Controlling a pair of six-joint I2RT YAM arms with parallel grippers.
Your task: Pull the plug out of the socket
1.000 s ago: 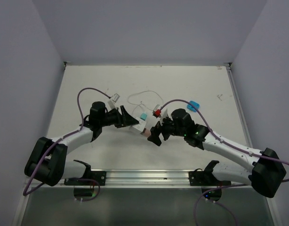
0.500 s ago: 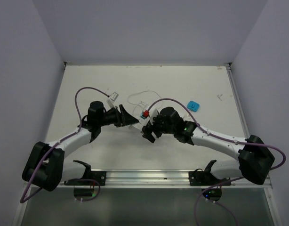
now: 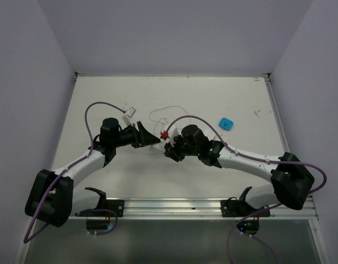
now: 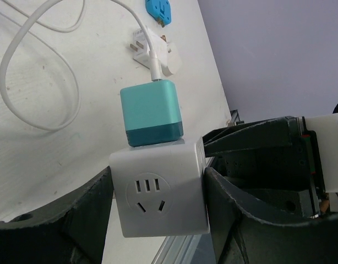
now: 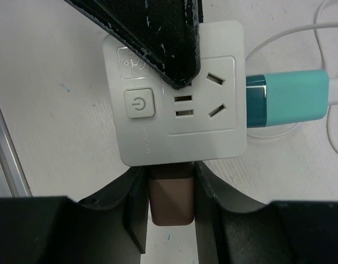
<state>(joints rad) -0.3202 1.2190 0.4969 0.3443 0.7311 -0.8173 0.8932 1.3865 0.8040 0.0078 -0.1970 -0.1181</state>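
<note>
Socket (image 5: pixel 174 137), a white cube, is at the middle of the bench (image 3: pixel 103 93). The left end effector (image 4: pixel 157 190) squeezes it tight on two sides. The right end effector (image 5: pixel 170 212) is clamped on a brown plug (image 5: pixel 170 192) stuck in one face of the cube. A teal plug (image 4: pixel 151 110) sits in another face, and a white cable (image 4: pixel 37 66) loops away behind it. Farther back lies a blue plug (image 4: pixel 159 11).
</note>
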